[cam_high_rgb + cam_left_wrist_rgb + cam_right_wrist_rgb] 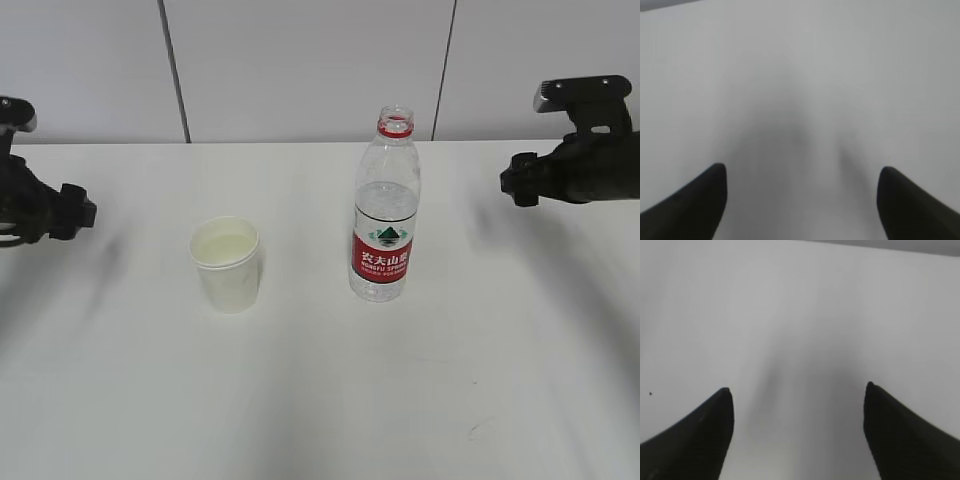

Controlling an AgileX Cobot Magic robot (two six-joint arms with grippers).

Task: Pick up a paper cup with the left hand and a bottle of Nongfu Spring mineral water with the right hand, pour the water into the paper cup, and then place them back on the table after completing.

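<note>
- Your worktop (320,400) is a plain white surface filling the exterior view, and everything the task needs stands on it; both arms hang back at its far edges.
- The right hand (575,165) sits at about 3 o'clock from the middle of the worktop, well apart from the bottle. In its wrist view the claw (797,435) is spread wide, two dark fingertips (700,435) framing only bare white surface. It holds nothing.
- The left hand (40,205) sits at about 9 o'clock, well apart from the cup. Its claw (800,205) is likewise spread wide over bare worktop, with nothing between the fingertips (690,205).
- The Nongfu Spring bottle (385,215) stands upright just right of centre, at about 3 o'clock from the cup, uncapped with a red ring at the neck. The water (386,205) in it reaches only part of the way up; the upper part looks empty.
- The paper cup (226,265) stands upright left of centre, near the bottle but not touching it. Its inside looks pale and flat a little below the rim, which may be liquid, though you cannot be sure from this angle.
- Judging where you stand: the layout fits either the very start or the very end. If the cup does hold water, the pour is done, both things are set back, and nothing is left but parking the arms. If it is dry, every step is still ahead, starting with the left claw closing in on the cup.
</note>
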